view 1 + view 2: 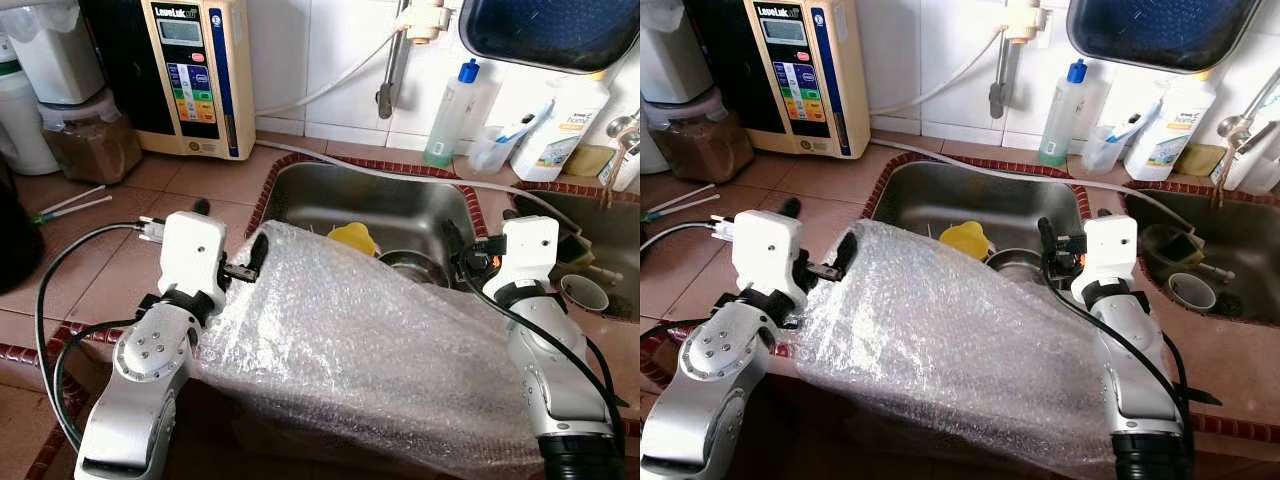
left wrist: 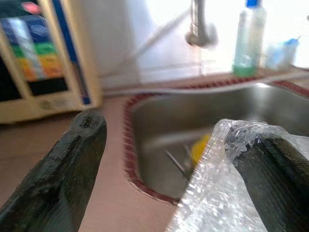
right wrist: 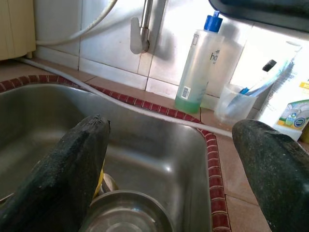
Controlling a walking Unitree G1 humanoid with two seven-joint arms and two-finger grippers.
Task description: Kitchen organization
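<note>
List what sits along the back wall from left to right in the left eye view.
Water ionizer → faucet → blue-capped bottle of green liquid → clear cup → white bottle

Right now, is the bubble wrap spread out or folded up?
Spread out: the bubble wrap drapes over the sink front edge between both arms.

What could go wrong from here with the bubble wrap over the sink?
The bubble wrap hangs over the counter's front edge, and only one of the left gripper's open fingers sits on top of its corner, so it may slip off. It also drapes into the sink, near the yellow item and metal bowl, and could snag or get wet. The right gripper is open, hovering over the sink, holding nothing.
</note>
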